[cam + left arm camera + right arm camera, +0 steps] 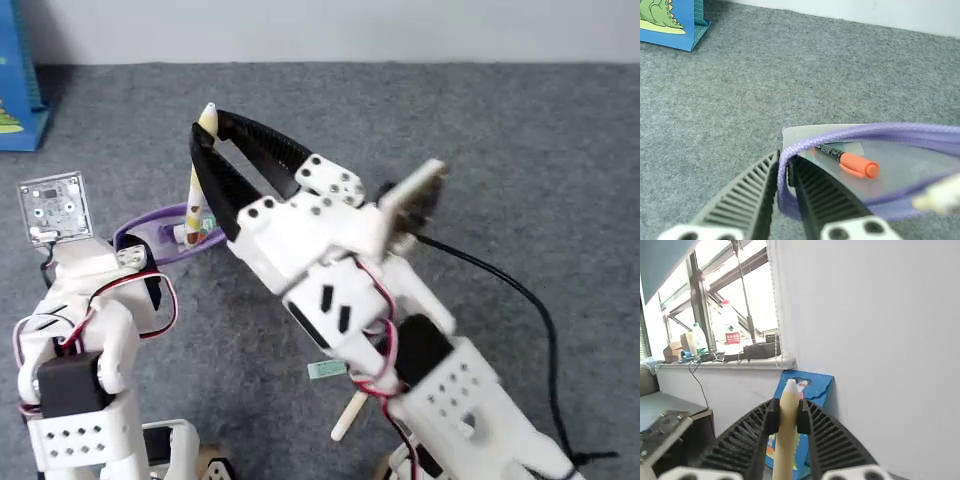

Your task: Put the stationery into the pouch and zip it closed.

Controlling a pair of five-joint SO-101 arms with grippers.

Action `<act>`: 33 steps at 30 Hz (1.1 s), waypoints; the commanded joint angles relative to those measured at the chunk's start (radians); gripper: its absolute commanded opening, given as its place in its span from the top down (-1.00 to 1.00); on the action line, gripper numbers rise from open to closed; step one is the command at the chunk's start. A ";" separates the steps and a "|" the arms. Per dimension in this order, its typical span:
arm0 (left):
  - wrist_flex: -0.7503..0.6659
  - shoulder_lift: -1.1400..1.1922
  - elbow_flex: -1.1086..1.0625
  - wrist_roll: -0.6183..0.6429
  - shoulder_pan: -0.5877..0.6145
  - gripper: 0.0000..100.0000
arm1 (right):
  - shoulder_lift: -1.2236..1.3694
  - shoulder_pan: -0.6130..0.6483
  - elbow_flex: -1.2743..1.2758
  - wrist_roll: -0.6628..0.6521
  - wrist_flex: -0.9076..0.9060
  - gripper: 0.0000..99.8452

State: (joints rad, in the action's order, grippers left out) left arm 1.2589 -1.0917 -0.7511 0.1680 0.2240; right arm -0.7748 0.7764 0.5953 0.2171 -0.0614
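High view, upper left: the right gripper (205, 130) is clamped on a cream pen (194, 190) standing near upright, its lower tip still above the purple pouch (150, 218), whose rim the left gripper (782, 162) pinches open.

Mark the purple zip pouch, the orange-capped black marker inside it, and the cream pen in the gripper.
purple zip pouch (865, 131), left wrist view, on its upper zipper edge.
orange-capped black marker (858, 165), left wrist view, on the orange cap.
cream pen (786, 432), right wrist view, on the barrel below its tip.
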 commanded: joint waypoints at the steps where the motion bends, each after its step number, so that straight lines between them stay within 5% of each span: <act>1: -0.009 0.014 -0.008 0.002 0.003 0.98 | 0.035 -0.035 0.025 -0.011 0.088 0.99; 14: -0.011 0.014 -0.012 0.002 0.003 0.98 | 0.113 0.004 0.235 -0.026 0.283 0.98; 17: -0.011 0.014 -0.012 0.002 0.003 0.98 | 0.111 0.033 0.245 -0.055 0.197 0.95; 23: -0.012 0.014 -0.019 0.002 0.003 0.98 | 0.094 0.068 0.242 -0.060 0.039 0.54; 33: -0.017 0.012 -0.025 0.002 0.005 0.98 | -0.217 0.019 0.226 -0.054 -0.440 0.59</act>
State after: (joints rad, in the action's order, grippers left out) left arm 1.2482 -1.0917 -0.7633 0.1665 0.2240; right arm -0.8961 0.8316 0.8500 0.1695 -0.3345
